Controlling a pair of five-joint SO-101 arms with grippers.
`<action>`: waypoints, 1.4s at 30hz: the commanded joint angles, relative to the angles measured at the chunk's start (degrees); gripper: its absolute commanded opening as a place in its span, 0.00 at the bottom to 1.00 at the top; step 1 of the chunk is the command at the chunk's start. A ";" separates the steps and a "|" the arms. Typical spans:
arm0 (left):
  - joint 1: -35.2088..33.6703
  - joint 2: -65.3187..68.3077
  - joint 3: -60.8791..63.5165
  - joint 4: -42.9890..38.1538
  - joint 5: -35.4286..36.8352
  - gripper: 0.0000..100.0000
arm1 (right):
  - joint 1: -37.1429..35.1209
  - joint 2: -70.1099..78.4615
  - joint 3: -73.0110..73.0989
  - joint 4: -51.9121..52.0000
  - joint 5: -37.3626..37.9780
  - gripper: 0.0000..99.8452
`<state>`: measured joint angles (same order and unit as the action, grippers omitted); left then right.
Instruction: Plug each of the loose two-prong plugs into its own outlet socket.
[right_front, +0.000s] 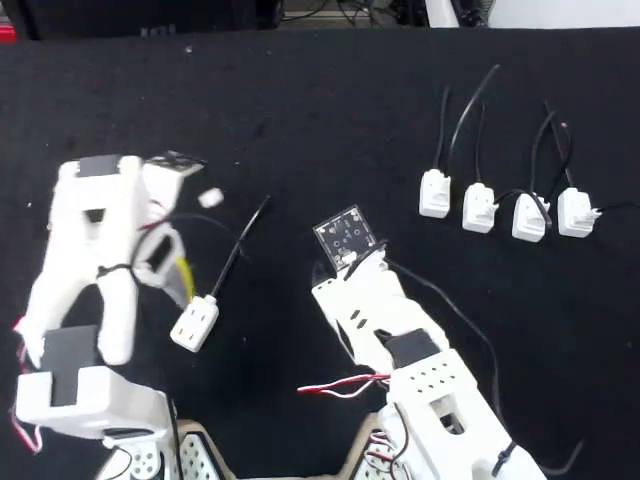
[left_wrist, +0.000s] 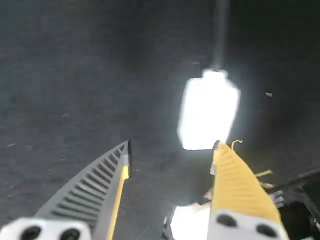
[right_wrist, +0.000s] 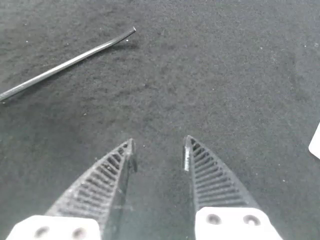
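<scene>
High view shows a white corded outlet socket lying flat on the black surface (right_front: 300, 110), beside my left arm. Its black cord (right_front: 240, 248) runs toward the middle. My left end effector (left_wrist: 172, 148) is spread wide, with that socket just beyond its tips. Four more white outlet sockets sit in a row, well apart at the right. My right end effector (right_wrist: 159, 145) is spread too, over the surface. Glare washes out the near socket in the left wrist view, so I cannot make out its slots there.
</scene>
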<state>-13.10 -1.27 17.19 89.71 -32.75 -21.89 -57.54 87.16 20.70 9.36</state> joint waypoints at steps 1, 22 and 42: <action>-5.67 -2.02 -0.22 -4.13 -1.58 0.27 | 1.05 -1.45 -0.40 -1.58 0.62 0.15; -5.93 -1.49 5.05 -8.97 -3.34 0.20 | 1.05 -1.45 -0.40 -1.58 0.62 0.15; -5.76 7.65 3.91 -8.88 -3.25 0.23 | 1.05 -1.45 -0.31 -1.58 0.62 0.15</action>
<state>-18.46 6.55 22.73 80.92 -35.82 -21.89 -57.54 87.16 20.70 9.36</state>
